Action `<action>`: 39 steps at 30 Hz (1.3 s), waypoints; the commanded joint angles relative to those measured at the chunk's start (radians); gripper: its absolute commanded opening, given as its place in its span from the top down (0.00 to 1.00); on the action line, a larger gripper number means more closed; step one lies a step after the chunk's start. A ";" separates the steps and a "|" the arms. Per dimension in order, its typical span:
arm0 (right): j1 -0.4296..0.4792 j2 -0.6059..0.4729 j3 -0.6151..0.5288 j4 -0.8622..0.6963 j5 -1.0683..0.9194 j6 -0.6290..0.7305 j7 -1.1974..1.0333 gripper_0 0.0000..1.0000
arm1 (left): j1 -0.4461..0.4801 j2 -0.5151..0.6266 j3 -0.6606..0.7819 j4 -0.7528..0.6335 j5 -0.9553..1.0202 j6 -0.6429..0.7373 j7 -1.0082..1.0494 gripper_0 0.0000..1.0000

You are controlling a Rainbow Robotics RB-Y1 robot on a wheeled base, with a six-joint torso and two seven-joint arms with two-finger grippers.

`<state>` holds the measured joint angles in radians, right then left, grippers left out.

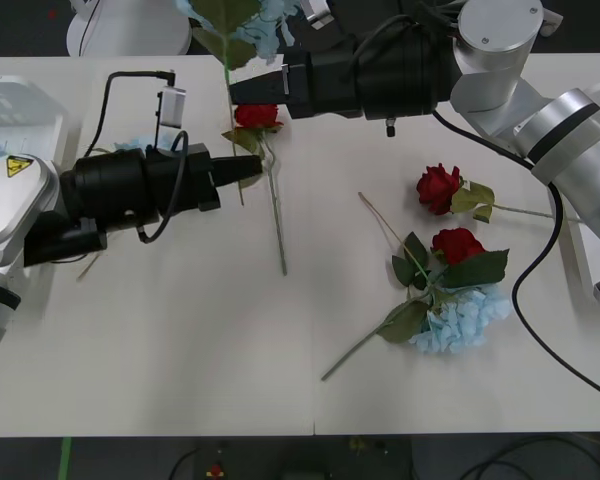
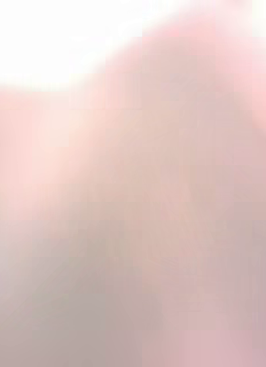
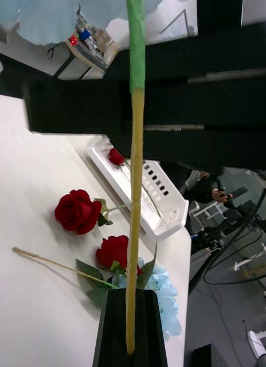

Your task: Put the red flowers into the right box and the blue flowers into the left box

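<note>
White table [image 1: 180, 350]. Front view: the left gripper [image 1: 248, 181] is clamped on an upright blue flower stem [image 1: 227, 95], its bloom [image 1: 270, 25] above. The right gripper [image 1: 242, 91] sits beside a red rose [image 1: 257, 115]; finger state cannot be told. Two roses and one blue cluster [image 1: 465, 315] lie right of the grippers. Left wrist view: black fingers [image 3: 116, 330] pinch the stem [image 3: 135, 189]; the right box [image 3: 147, 192] beyond holds one rose [image 3: 116, 156].

I count four red flowers [image 1: 257, 115]: one rose at my right hand [image 1: 242, 92], two roses [image 1: 438, 188] [image 1: 458, 245] on the table well away from it, and one rose [image 3: 116, 156] boxed. There are four blue flowers [image 1: 460, 318], one held in my left hand [image 1: 242, 180], and two boxes [image 3: 161, 212] [image 1: 10, 100].
</note>
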<state>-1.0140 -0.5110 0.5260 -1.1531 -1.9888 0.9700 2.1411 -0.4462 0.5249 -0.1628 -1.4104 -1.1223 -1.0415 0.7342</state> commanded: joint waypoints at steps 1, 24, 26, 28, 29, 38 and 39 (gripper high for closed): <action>-0.069 -0.032 0.006 -0.030 0.070 0.050 -0.021 0.00 | 0.040 0.113 0.131 -0.047 0.018 -0.012 0.039 1.00; -0.109 -0.480 0.140 -0.057 0.743 0.411 0.370 0.00 | 0.334 0.573 0.643 0.047 -0.521 -0.005 0.113 1.00; -0.107 -0.503 0.190 -0.045 0.778 0.378 0.424 0.00 | 0.308 0.596 0.635 0.111 -0.577 -0.005 0.117 1.00; -0.109 -0.506 0.216 -0.022 0.808 0.372 0.457 0.00 | 0.284 0.607 0.621 0.166 -0.626 -0.006 0.122 1.00; -0.109 -0.503 0.233 0.003 0.815 0.366 0.481 0.00 | 0.261 0.609 0.608 0.206 -0.656 -0.005 0.123 1.00; -0.109 -0.431 0.316 0.167 0.820 0.300 0.551 0.00 | 0.092 0.609 0.503 0.461 -0.912 0.032 0.134 1.00; -0.109 -0.417 0.316 0.187 0.826 0.300 0.551 0.00 | 0.084 0.609 0.483 0.478 -0.941 0.046 0.134 1.00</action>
<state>-1.0688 -0.9685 0.8417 -1.0179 -1.1812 1.2778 2.6778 -0.2980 1.0848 0.3738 -0.9659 -2.0047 -1.0344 0.8216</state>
